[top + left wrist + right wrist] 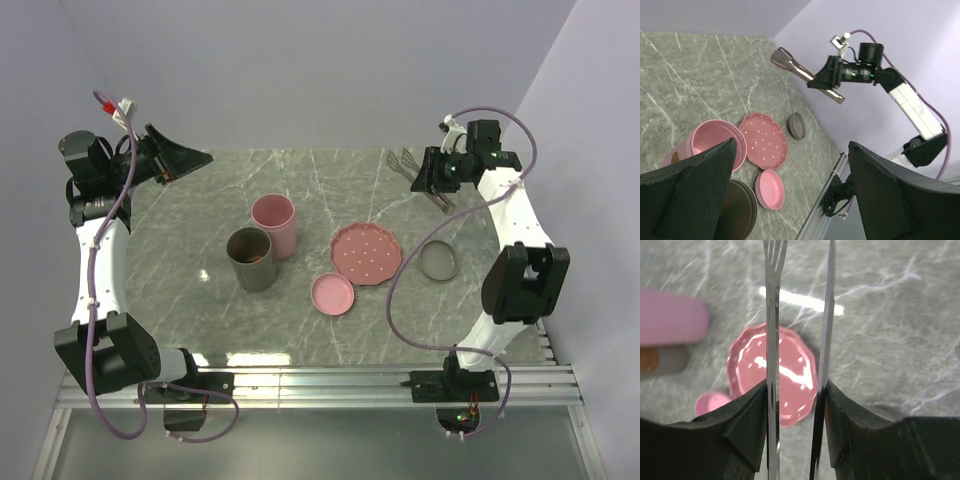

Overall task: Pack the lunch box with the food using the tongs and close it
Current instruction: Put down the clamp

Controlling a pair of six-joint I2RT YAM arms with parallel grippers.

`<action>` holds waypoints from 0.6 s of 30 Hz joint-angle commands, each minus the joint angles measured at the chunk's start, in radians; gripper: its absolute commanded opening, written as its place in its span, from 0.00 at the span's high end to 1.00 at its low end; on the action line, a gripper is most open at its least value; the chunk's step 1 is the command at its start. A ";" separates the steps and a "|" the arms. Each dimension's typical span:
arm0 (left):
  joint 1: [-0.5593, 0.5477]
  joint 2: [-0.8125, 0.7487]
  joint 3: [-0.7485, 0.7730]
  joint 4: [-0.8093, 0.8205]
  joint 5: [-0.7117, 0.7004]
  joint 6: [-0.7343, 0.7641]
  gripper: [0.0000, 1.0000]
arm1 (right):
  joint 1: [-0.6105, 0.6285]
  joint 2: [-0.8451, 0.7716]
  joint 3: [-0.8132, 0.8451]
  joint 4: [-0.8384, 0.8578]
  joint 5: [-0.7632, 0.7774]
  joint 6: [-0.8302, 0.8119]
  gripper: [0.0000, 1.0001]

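Broadly, the grey marble table [200, 220] fills the top view, and I read places off a clock face centred on the pink speckled plate [366, 253], which lies flat right of the middle. My left gripper [183, 158] hangs out at ten o'clock above the table's far left corner, its fingers spread as wide as they go and holding nothing. My right gripper [796, 387] sits at one o'clock, raised off the table, its two fingers pressed against the outer sides of the tongs [771, 325]. The tongs' thin arms run nearly parallel with a narrow gap between them, and the forked tip points away from my wrist.

At nine o'clock the grey container [255, 278] stands upright, touching the pink container [283, 243] behind it. The pink lid [332, 294] lies at seven, just beside the plate, and the grey lid [439, 260] at three. A brownish patch shows inside the grey container; I cannot tell what it is.
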 commanded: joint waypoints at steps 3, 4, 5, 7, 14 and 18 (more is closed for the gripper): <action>0.003 -0.012 0.016 0.008 0.008 0.035 0.01 | 0.010 0.121 -0.003 0.204 0.145 0.181 0.48; 0.004 -0.010 0.019 0.007 0.006 0.038 0.01 | 0.013 0.139 -0.005 0.243 0.159 0.192 0.48; 0.004 -0.010 0.019 0.007 0.005 0.040 0.01 | 0.018 0.171 -0.005 0.261 0.171 0.202 0.48; 0.004 -0.007 0.022 0.007 0.005 0.047 0.01 | 0.026 0.207 0.004 0.294 0.213 0.218 0.47; 0.003 0.004 0.027 -0.036 0.003 0.067 0.01 | 0.039 0.358 0.060 0.304 0.260 0.202 0.46; 0.003 0.005 0.018 -0.032 0.005 0.067 0.01 | 0.041 0.385 0.044 0.308 0.274 0.199 0.42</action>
